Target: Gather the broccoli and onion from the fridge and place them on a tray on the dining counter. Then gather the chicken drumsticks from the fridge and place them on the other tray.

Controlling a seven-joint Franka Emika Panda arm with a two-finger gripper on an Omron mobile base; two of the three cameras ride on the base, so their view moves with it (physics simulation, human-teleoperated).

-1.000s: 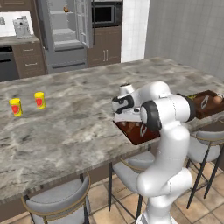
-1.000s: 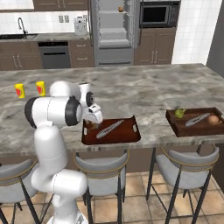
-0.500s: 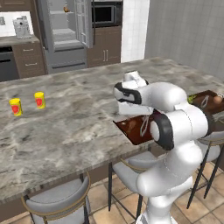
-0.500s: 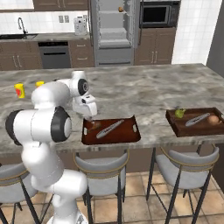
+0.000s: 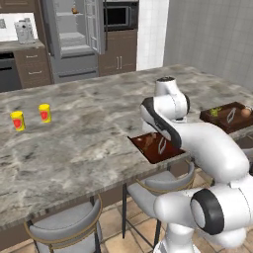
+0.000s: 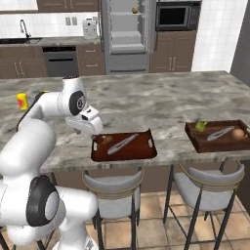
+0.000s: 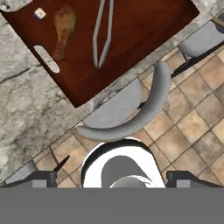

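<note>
My gripper [image 6: 93, 132] hangs open and empty over the near edge of the dining counter, just in front of the near tray [image 6: 146, 149]. In the hand view its fingertips [image 7: 43, 177] stand wide apart with nothing between them. One chicken drumstick [image 7: 64, 28] lies on that tray beside metal tongs [image 7: 103, 33]. The far tray [image 6: 195, 141] holds the broccoli [image 6: 200, 126], the onion [image 6: 238, 133] and another pair of tongs. The fridge [image 6: 128, 34] stands open at the back, with a small orange-brown item [image 6: 135, 10] on an upper shelf.
Grey-cushioned stools [image 6: 114, 193] stand under the counter's near edge, one right below the hand [image 7: 131, 105]. Two yellow cups [image 5: 45, 112] sit on the counter to the left. My own arm [image 5: 197, 143] hides part of the near tray in the left base view.
The arm has swung round toward the cameras and the hand has drawn back to the counter's near edge. The trays and cups have stayed put.
</note>
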